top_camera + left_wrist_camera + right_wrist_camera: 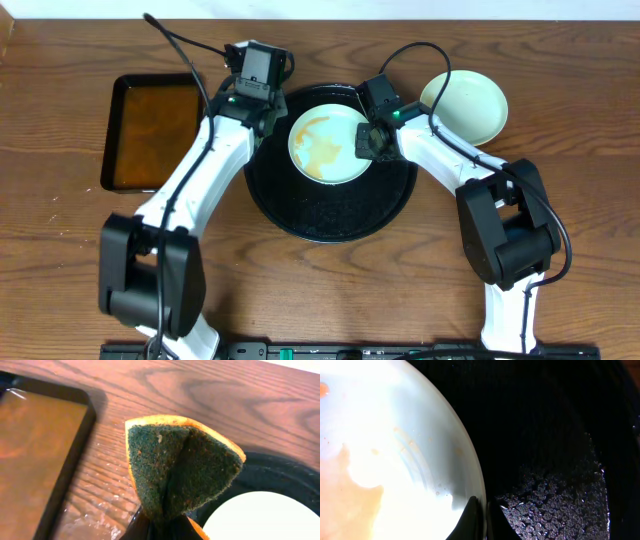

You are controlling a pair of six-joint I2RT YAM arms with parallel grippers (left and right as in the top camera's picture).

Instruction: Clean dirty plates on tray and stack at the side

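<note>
L arm (200, 170) stretched fwd to far-left rim of tray (330, 222), wrist tipped down. L fingers (144, 531) clamped on a folded green-and-orange sponge (180, 465), btwn brown-liquid pan (35, 445) & tray. R arm (450, 160) bent inward. R fingers (470, 521) nipped together on right rim of smeared plate (328, 145), which lies in the tray. Another pale plate (470, 105) sits on worktop (80, 60), right of tray.

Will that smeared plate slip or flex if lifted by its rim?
Probably rigid: the plate looks undeformed between the right fingers. Likely slippery: sauce smears it and droplets bead the tray. Pinched at one edge, it may tilt.
</note>
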